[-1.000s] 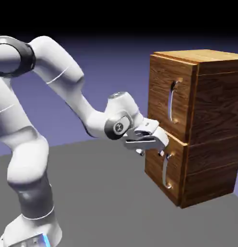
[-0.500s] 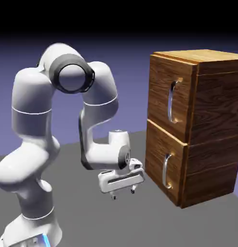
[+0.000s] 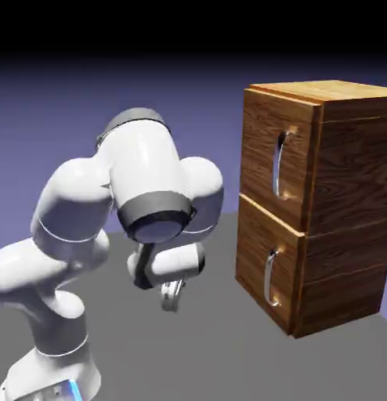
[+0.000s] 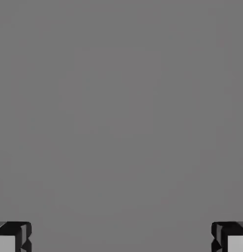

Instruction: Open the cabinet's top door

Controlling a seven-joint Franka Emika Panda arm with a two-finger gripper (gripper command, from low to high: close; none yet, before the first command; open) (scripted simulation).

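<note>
Top door (image 3: 276, 160) is the upper front panel of the cabinet (image 3: 345, 204), at 3 o'clock in the exterior view. It looks flush with the cabinet body, closed. Its curved silver bar handle (image 3: 280, 163) runs vertical near the panel's right side, untouched. Lower door (image 3: 267, 270) sits right beneath at about 4 o'clock, with its own handle (image 3: 269, 276), also closed. Cabinet stands on the grey table (image 3: 204, 352).

Arm (image 3: 146, 184) is folded up at frame centre-left, well apart from the cabinet. Gripper (image 3: 171, 296) hangs low at about 7 o'clock from the top door, pointing down at the table, mostly hidden under the wrist.

Hand view: only plain grey surface, two fingertips (image 4: 13, 237) at the bottom corners, spread wide apart, nothing between them.
</note>
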